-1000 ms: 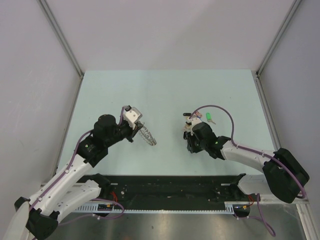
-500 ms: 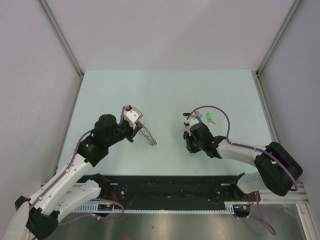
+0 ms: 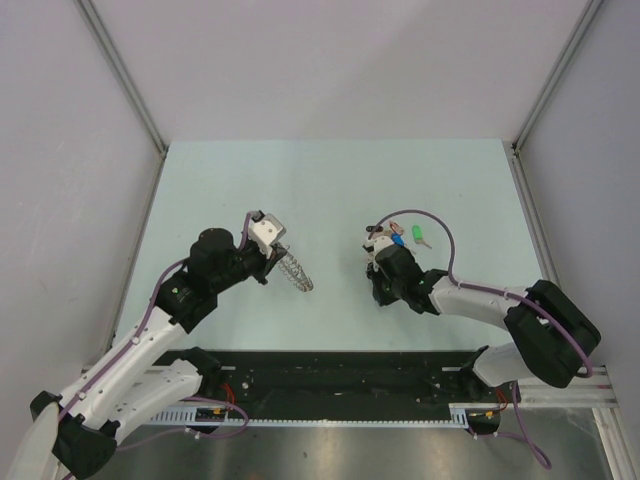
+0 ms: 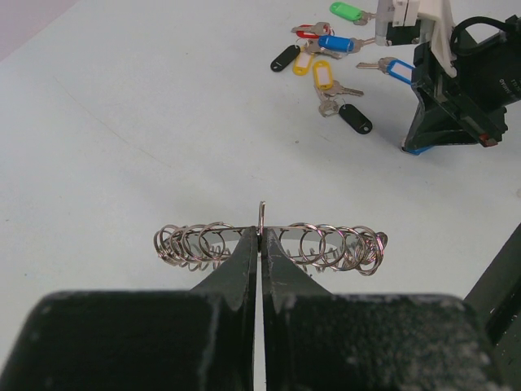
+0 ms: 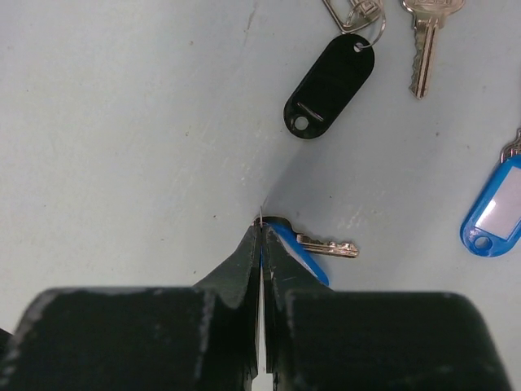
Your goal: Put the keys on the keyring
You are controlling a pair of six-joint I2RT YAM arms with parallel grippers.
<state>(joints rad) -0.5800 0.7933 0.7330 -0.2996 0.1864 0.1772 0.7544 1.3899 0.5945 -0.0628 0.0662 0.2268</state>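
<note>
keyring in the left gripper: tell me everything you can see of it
The keyring looks like silvery wire carrying a row of small loops, bunched at both ends. It sits level, crosswise to the left gripper, whose shut fingers clamp it near the middle; a short wire end pokes up above the tips. No key is on it: the keys lie apart on the table. It does not touch the table.

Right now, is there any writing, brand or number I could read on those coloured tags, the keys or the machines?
No text here can be read.
blue tag: its white insert looks blank.
black tag: no print shows.
silver key: any stamp is too small to tell.
right arm's black housing: faint white marks, too blurred to read.
</note>
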